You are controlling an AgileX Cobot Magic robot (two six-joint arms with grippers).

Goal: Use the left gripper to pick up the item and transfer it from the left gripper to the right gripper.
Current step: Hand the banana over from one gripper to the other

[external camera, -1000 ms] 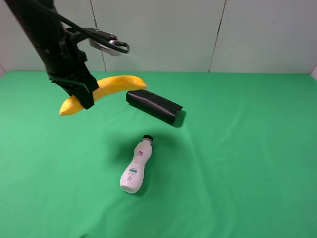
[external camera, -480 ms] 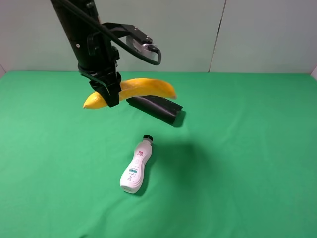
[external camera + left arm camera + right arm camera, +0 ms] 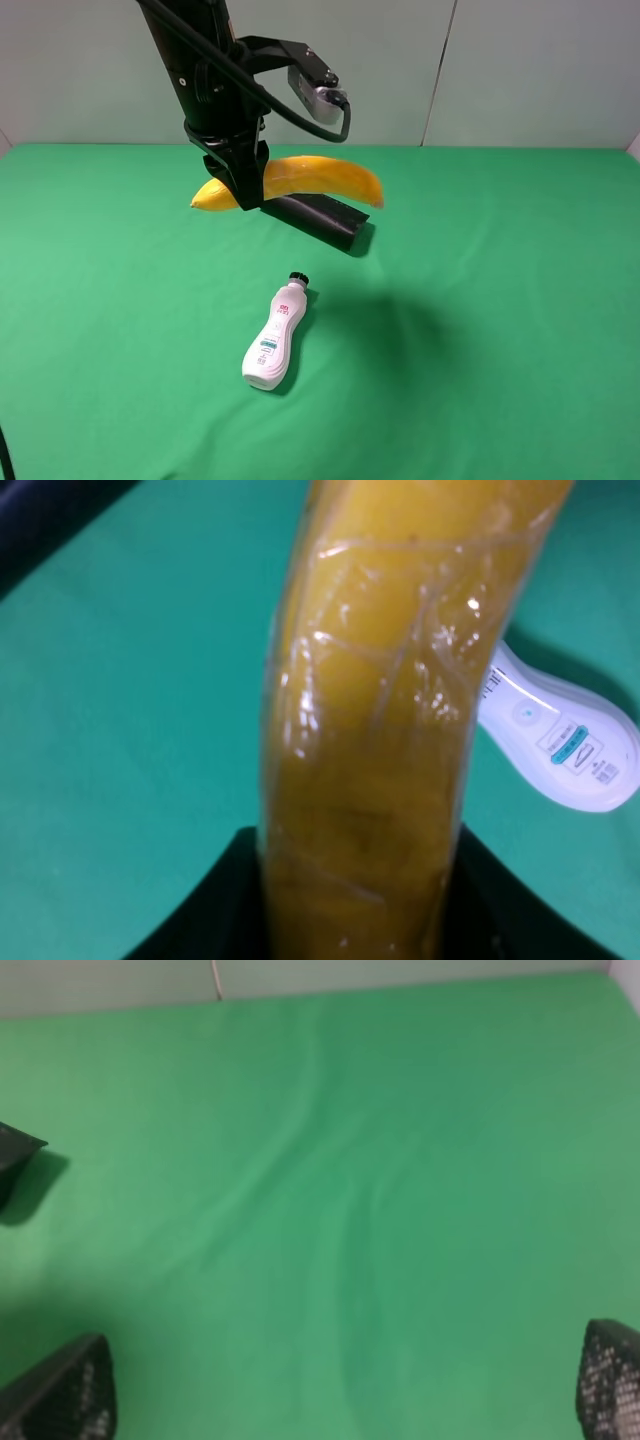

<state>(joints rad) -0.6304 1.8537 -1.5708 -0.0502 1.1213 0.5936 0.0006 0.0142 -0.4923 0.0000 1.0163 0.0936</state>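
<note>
In the high view, a part of the banana (image 3: pixel 320 175) is hidden behind the left gripper (image 3: pixel 247 190). The left end of the black case (image 3: pixel 322 218) is covered by both. The arm is cut off by the top edge.

In the left wrist view, the banana is blurred and cut off at 2 edges. The cap end of the white bottle (image 3: pixel 560 745) is hidden behind it. The print on the label is too small to be read.

In the right wrist view, only 2 fingertips (image 3: pixel 65 1395) of the right gripper (image 3: pixel 340 1390) are seen, and they are cut off by the edges. Only 1 corner of the black case is shown.
</note>
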